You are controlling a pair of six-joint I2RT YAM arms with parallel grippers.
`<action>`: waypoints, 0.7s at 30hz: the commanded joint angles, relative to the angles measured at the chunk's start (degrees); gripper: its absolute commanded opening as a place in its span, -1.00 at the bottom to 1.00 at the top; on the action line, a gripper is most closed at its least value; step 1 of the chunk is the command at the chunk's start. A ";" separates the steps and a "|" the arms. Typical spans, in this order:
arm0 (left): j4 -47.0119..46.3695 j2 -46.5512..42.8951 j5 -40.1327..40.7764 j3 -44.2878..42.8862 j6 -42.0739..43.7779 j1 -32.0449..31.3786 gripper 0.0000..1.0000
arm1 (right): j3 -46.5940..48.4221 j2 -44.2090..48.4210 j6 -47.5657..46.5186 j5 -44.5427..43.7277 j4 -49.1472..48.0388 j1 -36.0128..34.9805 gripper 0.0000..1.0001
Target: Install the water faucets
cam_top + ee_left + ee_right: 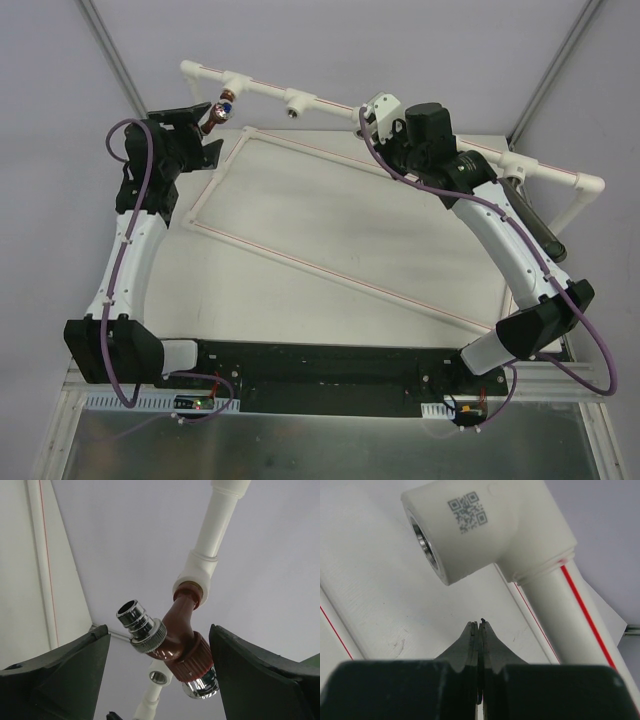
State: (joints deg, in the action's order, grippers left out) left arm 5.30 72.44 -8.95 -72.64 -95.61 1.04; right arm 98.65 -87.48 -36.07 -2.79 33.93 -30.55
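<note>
The reddish-brown faucet (180, 630) with a chrome spout hangs from a brass-ringed socket of the white pipe fitting (197, 570). In the top view the faucet (218, 112) sits at the far left of the pipe run (320, 100). My left gripper (159, 647) is open, its fingers (60, 672) standing on either side of the faucet with gaps showing; in the top view the left gripper (207, 130) is just below it. My right gripper (480, 625) is shut and empty, just below a white elbow fitting (480, 530) with an open socket. The silver-grey faucet is out of view.
A rectangular frame of white pipes with red lines lies on the table's middle. Another open socket (295, 105) sits mid-pipe. A dark cylinder (540, 225) lies at the right, next to the right arm. A red-striped pipe (570, 615) runs down from the elbow.
</note>
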 commanded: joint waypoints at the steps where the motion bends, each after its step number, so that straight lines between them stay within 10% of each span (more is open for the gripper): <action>1: -8.45 2.08 0.51 -1.98 -7.91 -0.77 0.63 | 0.05 3.02 0.57 -0.64 0.17 0.05 -1.00; 7: -12.24 6.12 0.43 -4.00 -8.19 -3.41 0.42 | 0.93 3.28 0.66 -0.46 0.87 -0.04 -1.00; 16: -16.81 7.27 -0.19 -1.45 0.05 -3.59 -1.00 | 3.83 4.78 1.88 2.08 2.19 -0.22 -1.00; 21: -12.44 6.57 -1.07 -1.80 16.83 -3.50 -1.00 | 4.44 3.81 1.62 0.94 2.80 -0.22 -1.00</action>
State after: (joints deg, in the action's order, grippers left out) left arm -7.68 80.16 -8.97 -73.93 -92.88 -2.57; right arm 99.96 -85.80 -35.09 -1.52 36.56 -30.65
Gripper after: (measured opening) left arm 0.406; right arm 0.029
